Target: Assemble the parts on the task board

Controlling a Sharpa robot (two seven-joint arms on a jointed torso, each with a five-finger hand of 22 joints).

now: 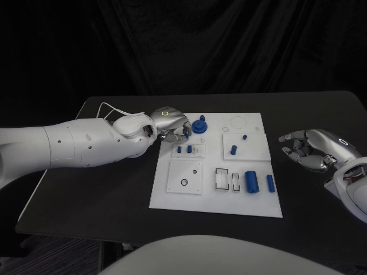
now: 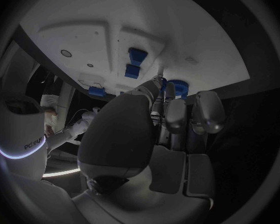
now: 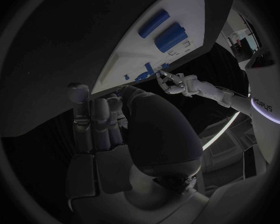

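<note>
The left hand [image 1: 170,123] sits at the task board's [image 1: 183,197] far left corner, fingers curled beside a blue part [image 1: 200,125]; whether it grips anything, I cannot tell. Off the board's right edge, the right hand [image 1: 313,149] hovers over the worktop [image 1: 101,195], fingers loosely spread, empty.
</note>
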